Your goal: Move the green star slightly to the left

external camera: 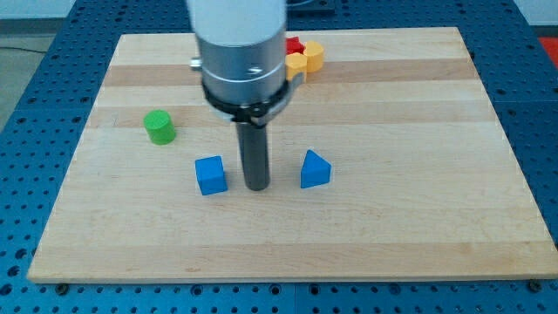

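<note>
My tip (pixel 255 187), a rod with no pincer to open, stands between blue cube (pixel 210 175) and blue wedge (pixel 315 169), the green block (pixel 159 127) well apart to the view's upper left.

A lab: wooden board (pixel 436 218) on a blue perforated bench (pixel 540 131).

My tip (pixel 256 187) — between 2 blue blocks (pixel 210 175)

White arm housing above a silver metal collar with small screws; black clamp; straight dark rod ending in my tip (pixel 256 187).
</note>
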You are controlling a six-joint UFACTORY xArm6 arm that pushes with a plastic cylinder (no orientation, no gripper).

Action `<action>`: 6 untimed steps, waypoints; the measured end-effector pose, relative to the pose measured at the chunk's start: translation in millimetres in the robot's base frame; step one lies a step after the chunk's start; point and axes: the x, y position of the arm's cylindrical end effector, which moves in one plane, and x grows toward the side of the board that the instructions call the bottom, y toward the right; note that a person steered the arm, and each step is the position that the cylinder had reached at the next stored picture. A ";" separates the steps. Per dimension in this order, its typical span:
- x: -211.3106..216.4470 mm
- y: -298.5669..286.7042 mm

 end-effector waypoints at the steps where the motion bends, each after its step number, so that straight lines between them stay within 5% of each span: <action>1: -8.4 -25.7; 2: -12.8 -62.8; 4: -122.5 -10.4; 6: -191.2 -61.3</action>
